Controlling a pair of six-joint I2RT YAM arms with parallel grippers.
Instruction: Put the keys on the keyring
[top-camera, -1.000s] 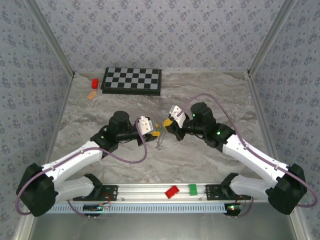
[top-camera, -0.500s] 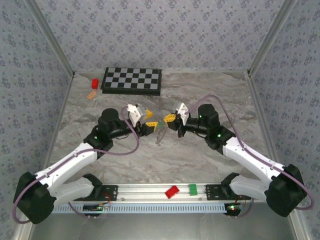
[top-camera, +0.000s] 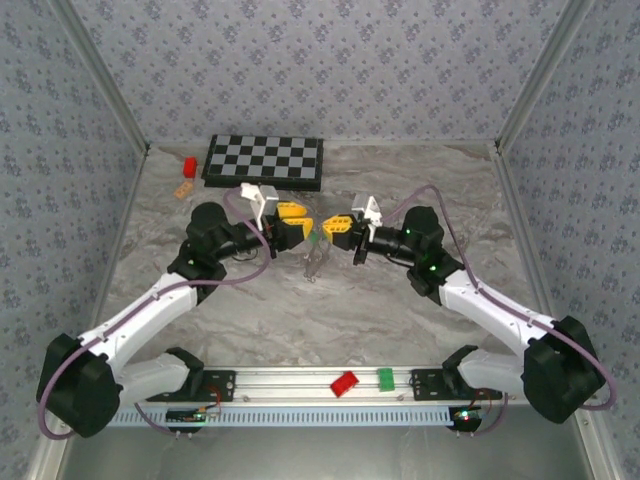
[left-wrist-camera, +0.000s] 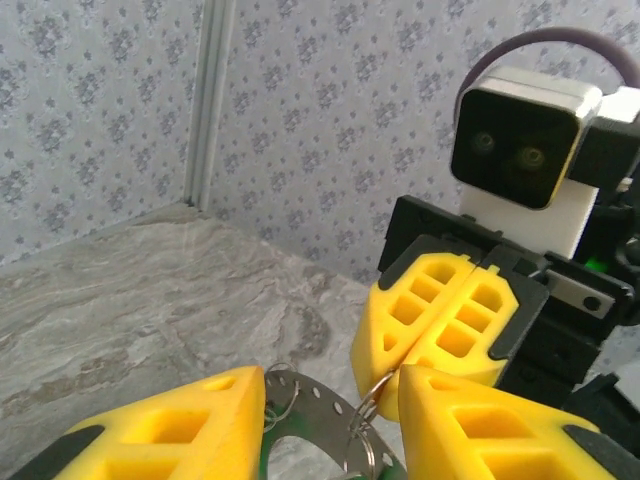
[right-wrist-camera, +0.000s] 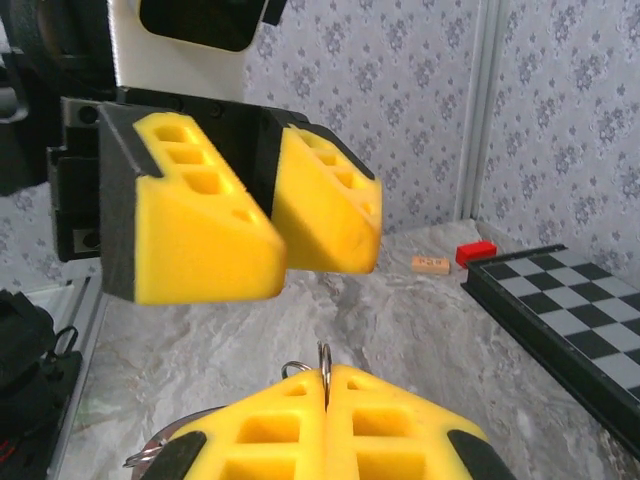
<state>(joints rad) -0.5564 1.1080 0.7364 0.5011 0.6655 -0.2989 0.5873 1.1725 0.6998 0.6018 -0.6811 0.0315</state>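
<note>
Both arms are raised and meet tip to tip over the middle of the table. The keyring (left-wrist-camera: 325, 405), a flat grey ring with small holes, hangs between the spread yellow fingers (left-wrist-camera: 170, 430) of my left gripper (top-camera: 296, 226), its edge against the left one. My right gripper (top-camera: 337, 229) is shut on a thin wire loop (right-wrist-camera: 325, 362) that links to the keyring (right-wrist-camera: 150, 455). Green from a key head (top-camera: 313, 240) shows between the two grippers and under the ring (left-wrist-camera: 262, 452); the blades are hidden. More metal dangles below (top-camera: 315, 264).
A chessboard (top-camera: 264, 161) lies at the back, with a red block (top-camera: 189, 165) and a tan tile (top-camera: 182, 189) to its left. A red block (top-camera: 345, 383) and a green block (top-camera: 385, 378) sit on the front rail. Patterned walls close in three sides.
Both arms have lifted and drawn toward the back, bringing the grippers level and facing each other. The left gripper's fingers have spread. The ring has stayed hanging between them.
</note>
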